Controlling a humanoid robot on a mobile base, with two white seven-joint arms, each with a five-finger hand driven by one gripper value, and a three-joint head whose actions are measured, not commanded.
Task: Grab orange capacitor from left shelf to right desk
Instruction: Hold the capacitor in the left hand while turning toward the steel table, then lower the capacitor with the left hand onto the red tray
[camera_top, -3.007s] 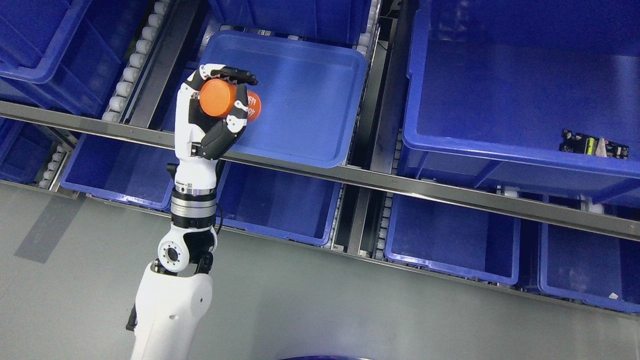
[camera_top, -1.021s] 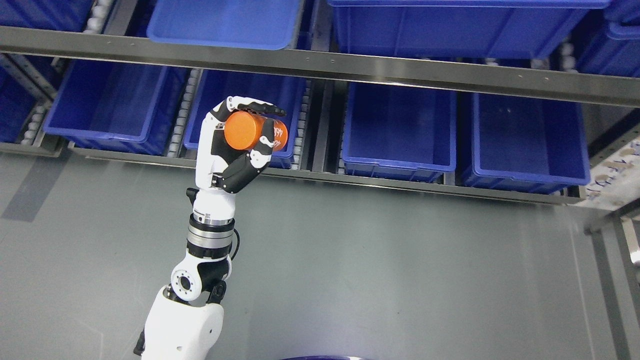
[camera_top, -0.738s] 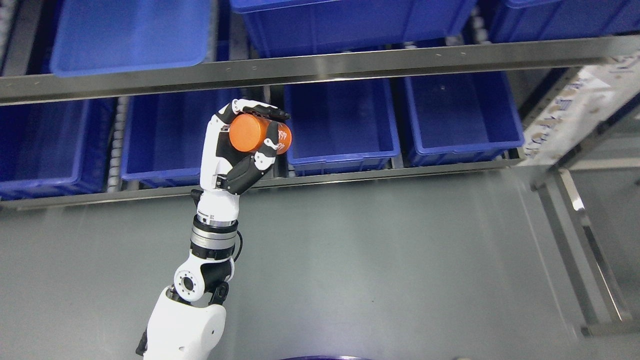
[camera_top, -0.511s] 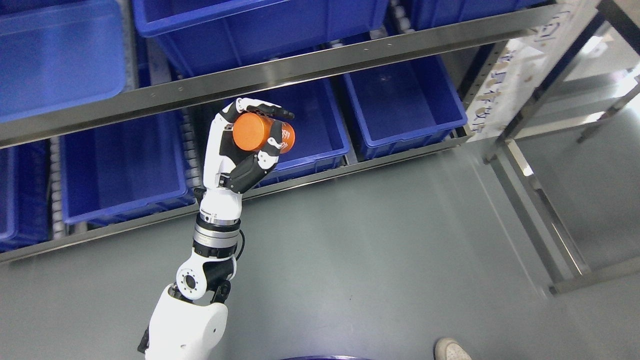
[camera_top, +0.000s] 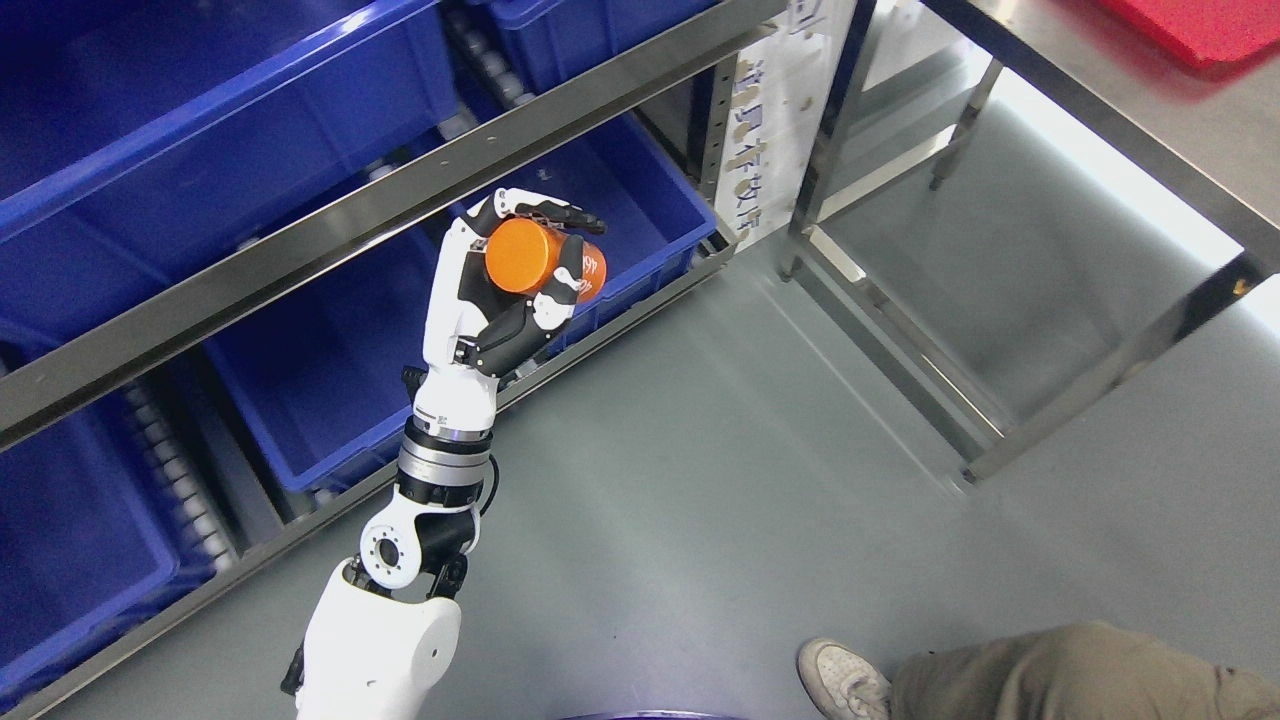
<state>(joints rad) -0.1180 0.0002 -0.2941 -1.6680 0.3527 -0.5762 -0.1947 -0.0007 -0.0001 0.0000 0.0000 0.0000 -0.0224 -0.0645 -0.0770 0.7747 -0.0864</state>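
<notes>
An orange cylindrical capacitor (camera_top: 540, 260) with white print on its side is held up in my left hand (camera_top: 520, 270), whose white and black fingers curl around it from above and below. The arm rises from the bottom edge, left of the middle. The hand hovers in front of the lower tier of the shelf (camera_top: 330, 235), over the edge of a blue bin (camera_top: 640, 215). A steel desk (camera_top: 1110, 130) stands at the upper right, with a red mat (camera_top: 1210, 25) on its top. My right arm does not show.
Several blue bins (camera_top: 200, 150) fill the shelf tiers at left. A paper-labelled shelf post (camera_top: 770, 110) stands between shelf and desk. The desk's steel legs and floor rails (camera_top: 900, 330) cross the grey floor. A person's shoe (camera_top: 845, 680) and trouser leg (camera_top: 1080, 670) show at bottom right.
The whole picture has swung: the camera turned right, so the shelf slid left and the steel desk and a person's leg came into view. My left hand keeps its grasp on the capacitor.
</notes>
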